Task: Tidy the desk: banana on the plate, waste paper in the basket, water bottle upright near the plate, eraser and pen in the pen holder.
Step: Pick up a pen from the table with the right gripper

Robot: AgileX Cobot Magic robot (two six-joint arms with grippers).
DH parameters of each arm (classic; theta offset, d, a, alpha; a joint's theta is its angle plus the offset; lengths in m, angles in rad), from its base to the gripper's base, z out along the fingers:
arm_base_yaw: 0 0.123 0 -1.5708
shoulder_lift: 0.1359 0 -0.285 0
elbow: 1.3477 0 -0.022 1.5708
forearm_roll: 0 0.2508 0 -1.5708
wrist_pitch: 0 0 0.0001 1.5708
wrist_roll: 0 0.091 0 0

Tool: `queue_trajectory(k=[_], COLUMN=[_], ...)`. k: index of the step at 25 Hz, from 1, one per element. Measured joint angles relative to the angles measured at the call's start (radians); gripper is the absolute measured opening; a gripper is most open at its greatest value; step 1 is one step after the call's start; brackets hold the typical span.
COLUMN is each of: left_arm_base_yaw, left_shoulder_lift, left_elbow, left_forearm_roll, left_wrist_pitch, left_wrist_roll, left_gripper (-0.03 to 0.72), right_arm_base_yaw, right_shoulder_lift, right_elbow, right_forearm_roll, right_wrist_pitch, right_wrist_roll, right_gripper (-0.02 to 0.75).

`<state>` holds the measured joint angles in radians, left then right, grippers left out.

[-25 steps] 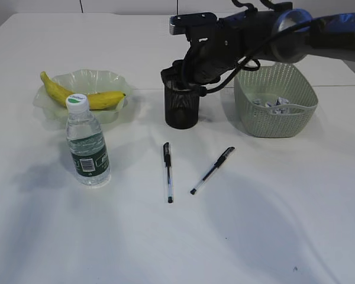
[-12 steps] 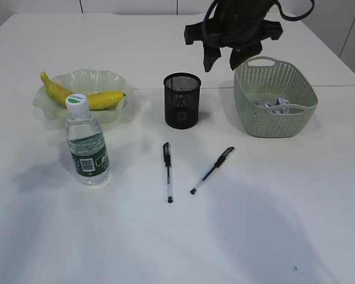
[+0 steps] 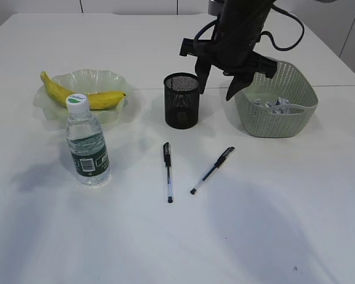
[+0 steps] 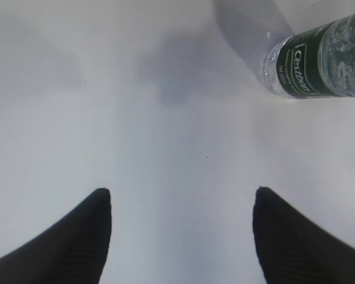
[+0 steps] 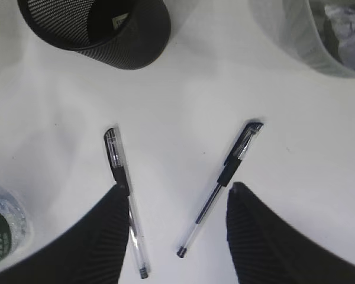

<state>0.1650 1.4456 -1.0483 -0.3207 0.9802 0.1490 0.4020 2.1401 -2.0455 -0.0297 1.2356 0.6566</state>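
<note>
Two pens (image 3: 167, 171) remain on the tabletop (image 3: 254, 236); our right tool (image 5: 173, 204) hangs released above them, ready to descend.

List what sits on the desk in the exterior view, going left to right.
Banana on the plate → water bottle → left pen → pen holder → right pen → basket.

The black right gripper (image 3: 218, 89) hangs raised from its dark arm, pointing downward, its two ribbed black fingers (image 5: 257, 242) parted with nothing between them; the black left gripper (image 4: 182, 198) likewise stands apart and empty, fingers (image 4: 77, 239) spread wide
</note>
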Motion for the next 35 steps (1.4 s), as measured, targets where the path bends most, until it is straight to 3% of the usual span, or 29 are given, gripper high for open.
queue_trajectory(k=[7, 21, 35], left_arm_base_yaw=[0.0, 0.0, 0.0], left_shoulder_lift=[0.0, 0.0, 0.0], left_elbow=[0.0, 0.0, 0.0], left_forearm_roll=[0.0, 0.0, 0.0], left_wrist_pitch=[0.0, -0.002, -0.03], left_wrist_roll=[0.0, 0.0, 0.0], left_gripper=[0.528, 0.528, 0.528], right_arm_base_yaw=[0.0, 0.0, 0.0], right_shoulder_lift=[0.056, 0.184, 0.184], right_elbow=[0.0, 0.006, 0.144], right_forearm_roll=[0.053, 0.046, 0.013], right_wrist_pitch=[0.002, -0.002, -0.013], right_wrist_roll=[0.19, 0.178, 0.229], right_gripper=[0.393, 0.393, 0.393])
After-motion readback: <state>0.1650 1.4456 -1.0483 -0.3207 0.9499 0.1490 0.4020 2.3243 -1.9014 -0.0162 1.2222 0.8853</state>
